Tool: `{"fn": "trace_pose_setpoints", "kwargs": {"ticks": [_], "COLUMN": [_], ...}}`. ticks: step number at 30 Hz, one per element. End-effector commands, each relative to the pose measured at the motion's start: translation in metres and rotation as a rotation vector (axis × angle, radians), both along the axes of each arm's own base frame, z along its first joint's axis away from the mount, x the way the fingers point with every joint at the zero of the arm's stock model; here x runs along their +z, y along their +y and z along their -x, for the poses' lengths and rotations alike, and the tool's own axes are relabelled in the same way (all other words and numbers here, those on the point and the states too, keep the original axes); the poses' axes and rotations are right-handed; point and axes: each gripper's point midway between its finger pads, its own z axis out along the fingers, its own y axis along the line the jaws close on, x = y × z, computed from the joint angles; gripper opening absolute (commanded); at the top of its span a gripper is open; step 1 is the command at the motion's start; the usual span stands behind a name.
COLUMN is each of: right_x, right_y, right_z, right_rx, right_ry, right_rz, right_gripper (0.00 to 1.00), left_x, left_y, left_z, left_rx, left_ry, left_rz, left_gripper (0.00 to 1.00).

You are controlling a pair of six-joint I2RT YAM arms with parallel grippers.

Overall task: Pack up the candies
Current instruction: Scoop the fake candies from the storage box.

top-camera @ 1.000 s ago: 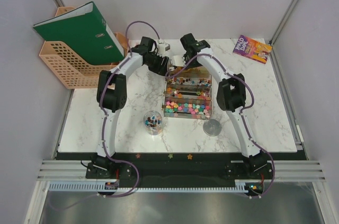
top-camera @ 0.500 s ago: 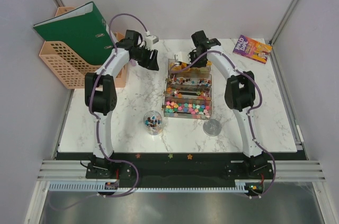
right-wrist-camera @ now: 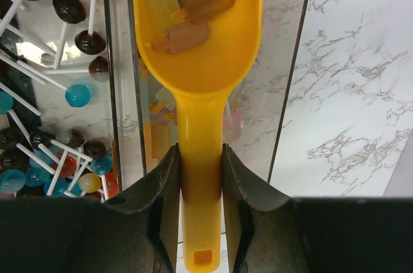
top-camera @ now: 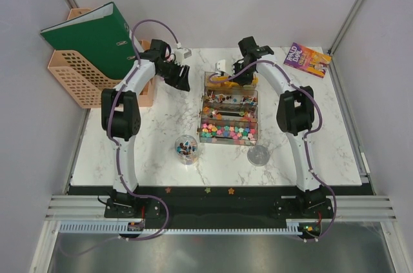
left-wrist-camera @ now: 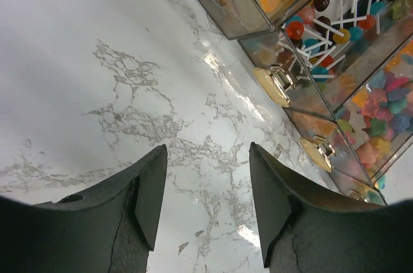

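Observation:
A clear compartment box [top-camera: 200, 113] stands mid-table; its near section holds the multicoloured candies [top-camera: 229, 132], also showing in the left wrist view as candies [left-wrist-camera: 381, 102]. Over the box's far section, my right gripper [right-wrist-camera: 200, 157] is shut on the handle of the yellow-orange scoop [right-wrist-camera: 203, 60]. The scoop's bowl carries a few yellow and brown lolly-shaped sweets. My left gripper [left-wrist-camera: 208, 150] hangs open over bare marble left of the box, with nothing between its fingers. A clear cup [top-camera: 186, 148] with some sweets stands near the front left of the box.
A round clear lid [top-camera: 258, 155] lies right of the cup, by the box's front corner. Lollipops [left-wrist-camera: 329, 21] fill the box's middle section. A green binder [top-camera: 97, 37] rests on a peach file tray [top-camera: 80, 76] at the back left. A book [top-camera: 306, 60] lies back right.
My left arm has swung away from the box to the left, its gripper still open. The right gripper has drawn back a little over the far section with the scoop.

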Motion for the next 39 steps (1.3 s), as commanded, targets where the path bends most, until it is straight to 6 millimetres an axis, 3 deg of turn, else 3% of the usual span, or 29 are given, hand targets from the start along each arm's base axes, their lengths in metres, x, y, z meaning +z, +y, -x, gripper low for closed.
{"fn": "trace_pose_setpoints", "kwargs": {"ticks": [1,7,13,15,21,22,29,31,39], "right_x": [0.0,0.006,0.008,0.012,0.014,0.016,0.017,0.018,0.025], "right_y": [0.014,0.006,-0.002,-0.004,-0.01,-0.009,-0.01,-0.008,0.007], "right_z": [0.025,0.019,0.013,0.014,0.015,0.015,0.012,0.013,0.021], "right_rx": [-0.005,-0.037,-0.061,-0.073,-0.096,-0.093,-0.086,-0.069,-0.055], "right_ry": [0.107,0.115,0.118,0.128,0.154,0.154,0.161,0.162,0.239], "right_rz": [-0.093,-0.146,-0.18,-0.198,-0.232,-0.246,-0.283,-0.299,-0.546], "right_gripper": [0.27,0.33,0.32,0.41,0.51,0.49,0.07,0.0,0.0], "left_x": [0.025,0.016,0.002,-0.002,-0.01,-0.011,-0.018,-0.021,-0.027], "left_y": [0.002,0.005,0.009,0.01,0.013,0.014,0.017,0.019,0.035], "left_z": [0.007,0.015,0.023,0.025,0.034,0.034,0.04,0.043,0.055], "left_rx": [-0.048,-0.056,-0.082,-0.097,-0.13,-0.132,-0.152,-0.156,-0.179], "left_ry": [-0.065,-0.046,-0.031,-0.027,-0.002,-0.004,0.01,0.023,0.07], "left_rz": [-0.007,-0.03,-0.079,-0.092,-0.122,-0.129,-0.172,-0.184,-0.266], "left_gripper": [0.61,0.61,0.61,0.61,0.61,0.61,0.61,0.61,0.61]}}
